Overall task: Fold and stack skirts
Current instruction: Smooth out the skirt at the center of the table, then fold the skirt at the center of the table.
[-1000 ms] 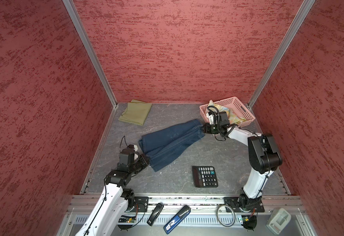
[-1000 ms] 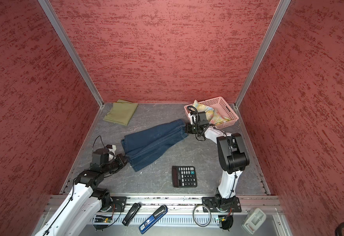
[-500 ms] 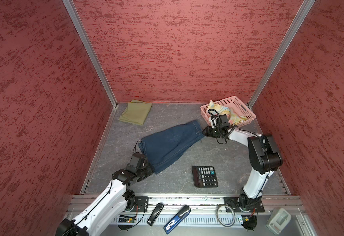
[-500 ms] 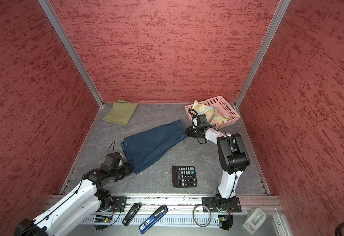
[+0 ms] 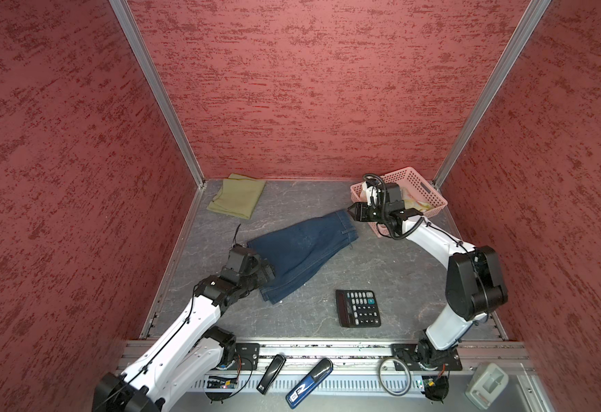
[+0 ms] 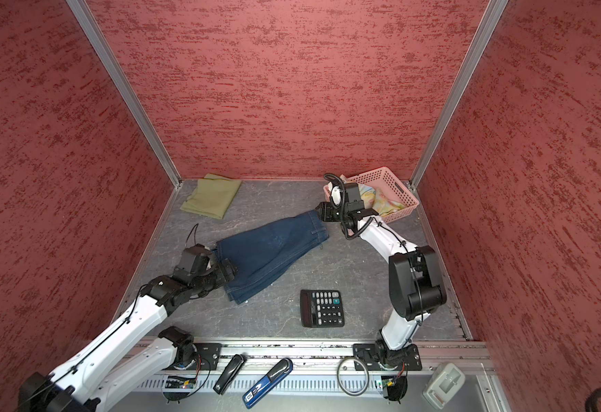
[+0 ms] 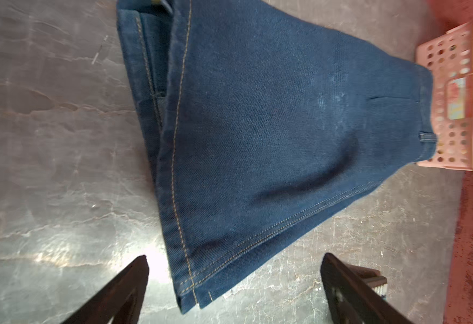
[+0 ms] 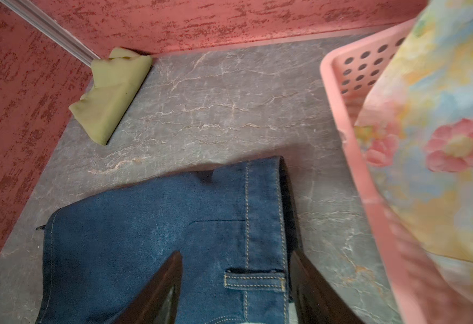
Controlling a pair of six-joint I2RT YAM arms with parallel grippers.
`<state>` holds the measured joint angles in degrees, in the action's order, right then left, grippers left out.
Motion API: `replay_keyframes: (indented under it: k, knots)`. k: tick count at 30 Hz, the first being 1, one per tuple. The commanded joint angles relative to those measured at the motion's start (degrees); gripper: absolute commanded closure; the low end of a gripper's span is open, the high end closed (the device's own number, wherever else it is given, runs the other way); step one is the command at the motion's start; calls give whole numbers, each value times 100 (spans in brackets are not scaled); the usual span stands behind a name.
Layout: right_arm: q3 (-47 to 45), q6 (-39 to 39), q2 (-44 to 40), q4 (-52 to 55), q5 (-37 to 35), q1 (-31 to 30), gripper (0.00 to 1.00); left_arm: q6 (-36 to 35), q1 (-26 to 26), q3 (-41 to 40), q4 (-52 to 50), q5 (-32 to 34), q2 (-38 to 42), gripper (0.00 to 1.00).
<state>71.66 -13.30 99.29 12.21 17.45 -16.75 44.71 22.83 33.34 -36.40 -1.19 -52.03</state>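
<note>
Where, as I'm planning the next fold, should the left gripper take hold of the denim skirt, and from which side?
Take the denim skirt by its hem corner, probably. It lies flat on the table, hem toward the open left gripper, and the stitched layers meet at that corner, right between its fingers. Come in low from that gripper's own side.

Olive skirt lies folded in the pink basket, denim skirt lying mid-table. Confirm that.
Wrong place: the olive skirt lies folded in the far left corner of the table, seen in both top views; the pink basket holds the floral skirt. The denim skirt is mid-table.
</note>
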Motion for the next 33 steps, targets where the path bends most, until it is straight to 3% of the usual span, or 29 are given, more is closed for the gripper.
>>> replay_keyframes:
  k: [1,6,10,23,28,33]
  knots:
    - [137,-20,445,326,-220,-239,38,-132,13,246,327,-82,-740,4]
    - [288,-100,986,677,-953,-464,38,-165,-75,743,84,-151,-2003,4]
    - [219,-196,1253,719,-1211,-717,39,-84,-521,860,33,-400,-2539,6]
    - [387,-898,1840,273,-778,-1721,40,-660,-1875,1663,-339,-189,-1951,7]
    - [301,-1078,1441,-80,-574,-1696,34,-736,-1719,1777,-124,-375,-2281,7]
    - [166,-1132,751,-69,-228,-1245,27,-727,-933,2157,-104,-176,-2976,7]
